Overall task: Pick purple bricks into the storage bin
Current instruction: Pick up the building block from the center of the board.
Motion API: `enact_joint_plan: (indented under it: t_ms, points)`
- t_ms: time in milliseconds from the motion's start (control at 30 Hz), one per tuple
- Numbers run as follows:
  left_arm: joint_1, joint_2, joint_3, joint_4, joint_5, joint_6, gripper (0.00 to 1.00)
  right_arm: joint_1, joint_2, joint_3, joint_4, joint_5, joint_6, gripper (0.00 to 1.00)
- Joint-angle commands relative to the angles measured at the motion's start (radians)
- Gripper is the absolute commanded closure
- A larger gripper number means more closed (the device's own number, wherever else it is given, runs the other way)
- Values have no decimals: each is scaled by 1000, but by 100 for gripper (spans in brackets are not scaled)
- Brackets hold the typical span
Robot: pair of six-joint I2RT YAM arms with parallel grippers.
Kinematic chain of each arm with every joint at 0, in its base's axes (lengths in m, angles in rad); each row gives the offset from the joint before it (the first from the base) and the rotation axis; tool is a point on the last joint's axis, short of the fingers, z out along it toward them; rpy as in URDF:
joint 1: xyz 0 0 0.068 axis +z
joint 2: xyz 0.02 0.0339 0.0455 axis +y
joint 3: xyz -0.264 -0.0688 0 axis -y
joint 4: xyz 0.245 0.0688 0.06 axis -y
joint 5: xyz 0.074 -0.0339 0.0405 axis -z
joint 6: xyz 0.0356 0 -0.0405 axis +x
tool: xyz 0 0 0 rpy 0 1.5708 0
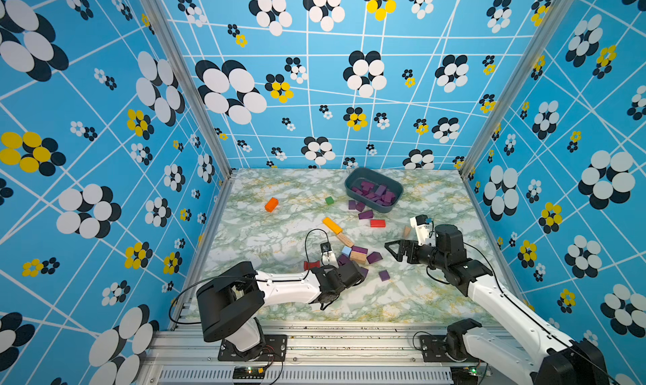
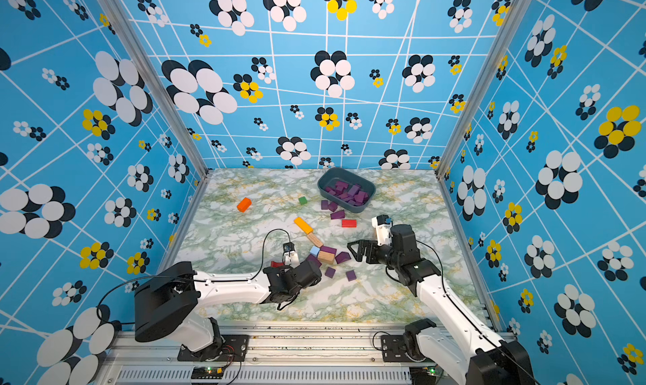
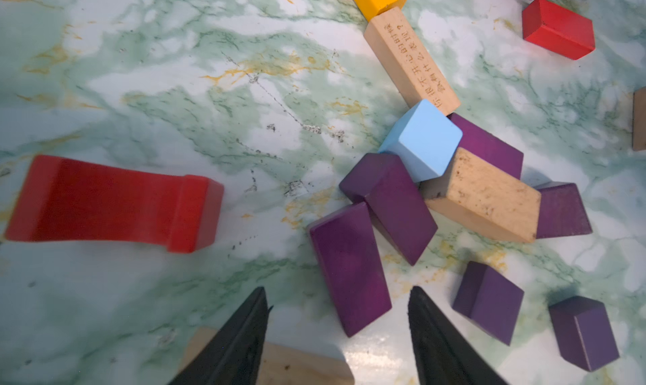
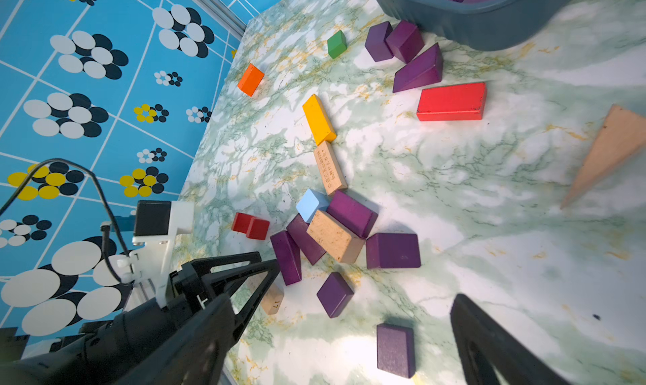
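Marbled worktop [image 1: 265, 296] inside a blue flower-patterned enclosure, shown in both top views; the storage bin [image 1: 381, 176] stands toward the far right of the worktop, with a heap of purple bricks [image 1: 375, 192] inside it; three loose bricks [image 4: 405, 40] of the same purple lie just outside its wall, beside a red block [image 4: 451, 101]. A cluster of six purple pieces [image 3: 391, 205] lies near the front centre of the worktop, packed around a plain tan block [image 3: 486, 198] and a light-blue cube [image 3: 424, 138]; an engraved tan bar [image 3: 412, 58] and a yellow bar [image 4: 318, 119] run end to end away from the cube; an orange block [image 1: 271, 204] and a green cube [image 1: 329, 200] lie well apart at the far left; a red bridge-shaped block [image 3: 112, 201] lies beside the cluster. The left gripper [image 3: 337, 289] hangs low at the near edge of the cluster, its fingers partly spread; the end of the nearest brick [image 3: 349, 271] lies in the gap, and neither finger is seen touching it. The right gripper [image 1: 392, 251] hovers to the right of the cluster, spread wide and holding nothing.
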Motion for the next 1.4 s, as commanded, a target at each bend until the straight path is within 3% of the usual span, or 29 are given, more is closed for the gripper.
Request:
enact_joint_plan:
  t_ms: [0, 333, 1367]
  points:
    - [-6, 28, 33, -38, -49, -27, 35, 11, 3, -7, -26, 6, 9, 1]
    - [0, 73, 60, -85, -76, -39, 45, 10, 23, -6, -40, 23, 17, 1]
    - [103, 173, 114, 29, 21, 93, 47, 11, 34, -2, -63, 42, 8, 1]
